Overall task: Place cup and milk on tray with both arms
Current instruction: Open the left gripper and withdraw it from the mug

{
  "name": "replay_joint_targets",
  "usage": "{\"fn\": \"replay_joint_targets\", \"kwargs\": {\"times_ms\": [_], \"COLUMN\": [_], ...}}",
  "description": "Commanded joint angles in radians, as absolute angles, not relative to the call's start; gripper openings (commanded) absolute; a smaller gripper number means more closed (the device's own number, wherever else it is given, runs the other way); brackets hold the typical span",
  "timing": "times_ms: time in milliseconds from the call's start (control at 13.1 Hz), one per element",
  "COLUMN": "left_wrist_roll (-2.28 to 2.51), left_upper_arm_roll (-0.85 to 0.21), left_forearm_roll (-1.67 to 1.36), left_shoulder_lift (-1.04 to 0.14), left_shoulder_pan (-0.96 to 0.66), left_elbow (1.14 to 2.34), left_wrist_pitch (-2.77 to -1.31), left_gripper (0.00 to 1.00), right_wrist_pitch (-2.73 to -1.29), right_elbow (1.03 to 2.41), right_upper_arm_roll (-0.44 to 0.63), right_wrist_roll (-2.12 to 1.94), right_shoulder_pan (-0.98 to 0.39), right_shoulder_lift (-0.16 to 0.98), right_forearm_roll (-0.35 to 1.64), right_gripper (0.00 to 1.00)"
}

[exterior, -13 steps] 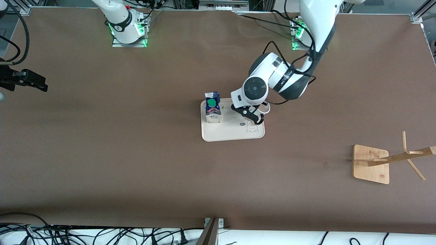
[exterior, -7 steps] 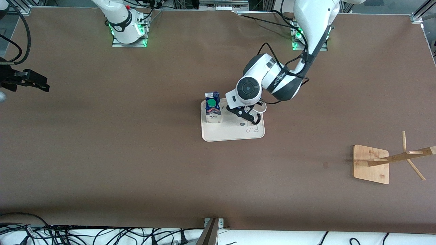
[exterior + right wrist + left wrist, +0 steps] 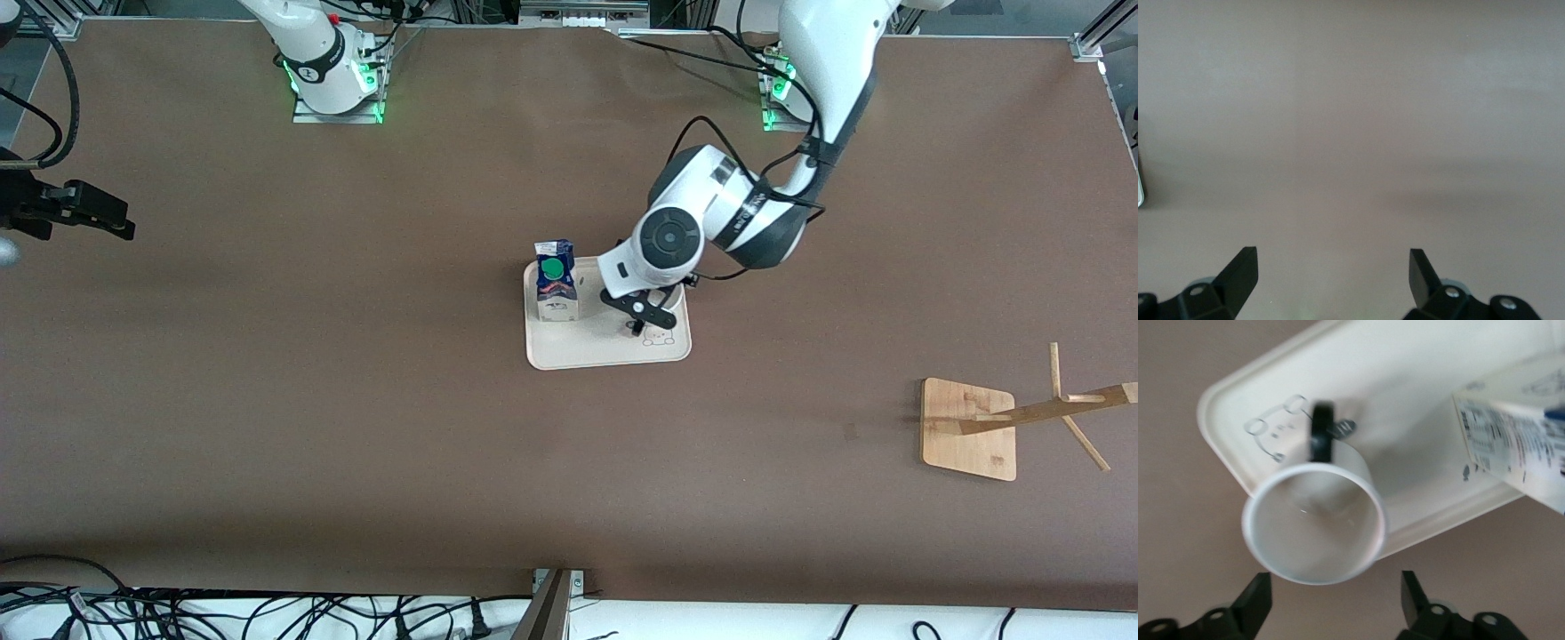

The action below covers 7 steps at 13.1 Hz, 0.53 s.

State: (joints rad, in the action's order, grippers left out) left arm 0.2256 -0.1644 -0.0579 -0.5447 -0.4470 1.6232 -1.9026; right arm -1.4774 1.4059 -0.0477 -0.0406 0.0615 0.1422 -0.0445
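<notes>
The cup (image 3: 1313,525) stands upright on the tray (image 3: 578,351), in the corner toward the left arm's end and farther from the front camera, its black handle pointing at the rabbit drawing (image 3: 658,338). The milk (image 3: 556,283) stands upright on the same tray, beside the cup toward the right arm's end. The left gripper (image 3: 1336,601) hangs over the cup with its fingers (image 3: 1257,600) spread apart, clear of the rim and holding nothing. The right gripper (image 3: 1333,268) waits over bare table (image 3: 356,400) at the right arm's end, fingers apart and empty.

The table is a wide brown sheet; a wooden stand (image 3: 969,428) sits near the left arm's end, cables (image 3: 222,613) along the near edge.

A second ago the left gripper was clamped on the cup's rim; since then it has let go, and the cup has moved further onto the tray.
</notes>
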Motion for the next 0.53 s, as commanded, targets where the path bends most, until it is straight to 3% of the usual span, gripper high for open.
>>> {"fn": "replay_joint_targets", "kwargs": {"times_ms": [0,229,457], "left_wrist_roll": [0.213,0.212,0.207], "left_upper_arm_roll": [-0.157,-0.158,-0.155], "left_forearm_roll": [-0.084,-0.087,-0.077], "left_shoulder_lift": [-0.436,-0.303,-0.131], "left_shoulder_pan": [-0.341,-0.198,-0.053], "left_elbow": [1.634,1.635,1.638], "left_wrist_pitch": [-1.887,-1.867,-1.741], "left_gripper": [1.00,1.00,1.00], "right_wrist_pitch": [-1.480,-1.480,-1.479], "right_elbow": [1.413,1.413,1.413], "right_upper_arm_roll": [-0.040,-0.040,-0.040], "right_wrist_roll": [-0.052,-0.052,-0.052], "right_shoulder_pan": [0.058,0.057,0.057], "right_shoulder_lift": [0.135,0.135,0.135], "right_forearm_roll": [-0.032,-0.032,-0.034], "right_gripper": [1.00,1.00,1.00]}}
